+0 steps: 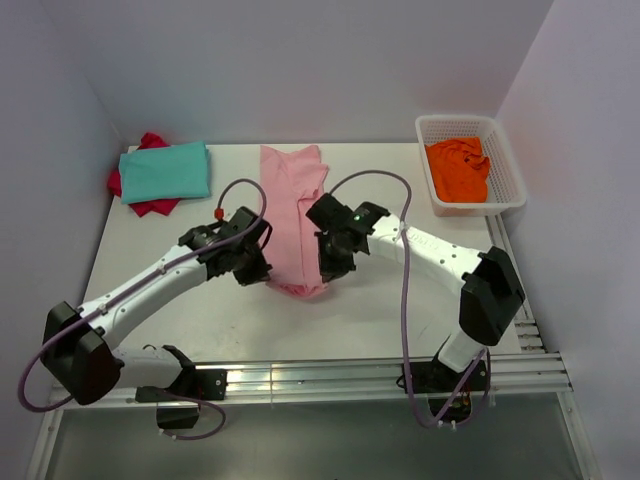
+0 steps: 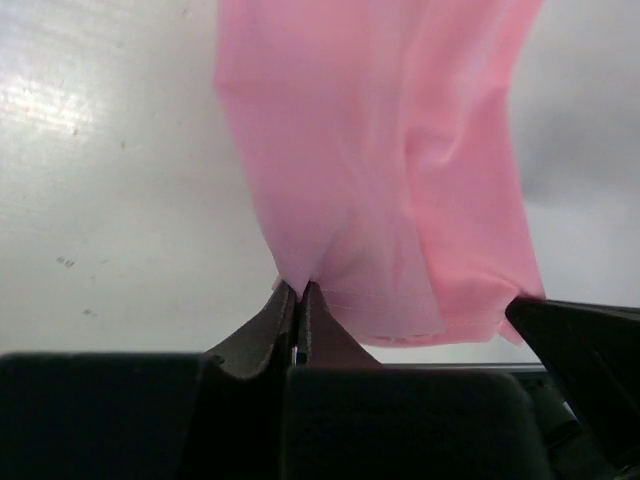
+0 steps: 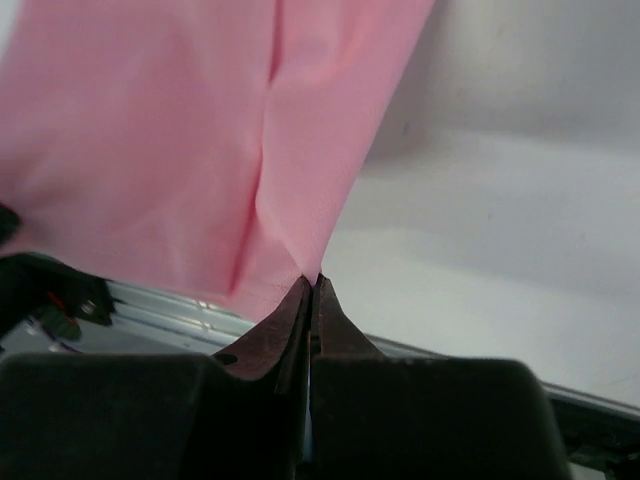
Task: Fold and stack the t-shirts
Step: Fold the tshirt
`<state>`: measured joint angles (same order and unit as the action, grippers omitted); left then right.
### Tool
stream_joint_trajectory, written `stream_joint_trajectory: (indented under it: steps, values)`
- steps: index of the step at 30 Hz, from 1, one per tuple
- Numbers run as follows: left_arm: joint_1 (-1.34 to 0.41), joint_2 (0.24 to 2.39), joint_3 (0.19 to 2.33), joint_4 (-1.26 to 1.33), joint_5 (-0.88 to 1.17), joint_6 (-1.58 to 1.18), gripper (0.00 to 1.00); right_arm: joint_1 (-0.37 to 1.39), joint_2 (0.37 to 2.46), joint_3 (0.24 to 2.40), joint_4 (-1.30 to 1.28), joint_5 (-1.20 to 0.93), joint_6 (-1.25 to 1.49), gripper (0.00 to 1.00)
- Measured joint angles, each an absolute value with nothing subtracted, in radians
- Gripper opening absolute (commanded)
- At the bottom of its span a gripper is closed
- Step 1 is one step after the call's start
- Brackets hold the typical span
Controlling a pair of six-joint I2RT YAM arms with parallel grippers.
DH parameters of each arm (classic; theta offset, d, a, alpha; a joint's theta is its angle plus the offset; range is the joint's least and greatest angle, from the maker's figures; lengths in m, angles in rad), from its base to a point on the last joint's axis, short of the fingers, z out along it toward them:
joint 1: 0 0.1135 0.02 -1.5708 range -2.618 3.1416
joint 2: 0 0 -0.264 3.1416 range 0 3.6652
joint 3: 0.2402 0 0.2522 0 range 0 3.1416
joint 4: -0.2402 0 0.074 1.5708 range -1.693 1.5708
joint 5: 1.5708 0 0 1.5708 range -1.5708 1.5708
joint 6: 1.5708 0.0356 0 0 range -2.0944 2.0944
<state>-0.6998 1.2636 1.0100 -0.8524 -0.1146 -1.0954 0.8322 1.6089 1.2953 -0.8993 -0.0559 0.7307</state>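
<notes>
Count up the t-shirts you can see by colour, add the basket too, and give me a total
pink t-shirt: 1
teal t-shirt: 1
red t-shirt: 1
orange t-shirt: 1
white basket: 1
Total: 5 things, 4 of them t-shirts

place: robot lab cell, pretty sure | why: plain white wall panels (image 1: 300,60) boxing in a bare white tabletop (image 1: 380,310) | silver aluminium frame rails (image 1: 330,378) up front | black-and-white left robot arm (image 1: 150,285) and right robot arm (image 1: 440,255) bolted on | purple cables (image 1: 405,300) looping about
</notes>
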Motion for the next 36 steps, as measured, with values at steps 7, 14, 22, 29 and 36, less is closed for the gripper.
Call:
stream_joint_trajectory:
  steps: [7,14,22,29,36]
  values:
    - [-0.627,1.415,1.223,-0.880,-0.128,-1.037,0.00,0.701,1.727,1.545,-0.989,-0.025,0.647,0.00]
    - [-0.524,1.573,1.388,-0.880,-0.115,-0.959,0.00,0.603,1.869,1.748,-1.058,-0.016,0.575,0.00]
    - [-0.415,1.764,1.558,-0.881,-0.073,-0.877,0.00,0.553,2.106,2.075,-1.161,-0.041,0.510,0.00]
    - [-0.328,1.958,1.728,-0.879,-0.029,-0.825,0.00,0.494,2.285,2.259,-1.185,-0.099,0.500,0.07]
    - [-0.279,2.164,1.856,-0.794,0.007,-0.766,0.99,0.426,2.438,2.365,-1.163,-0.117,0.507,1.00]
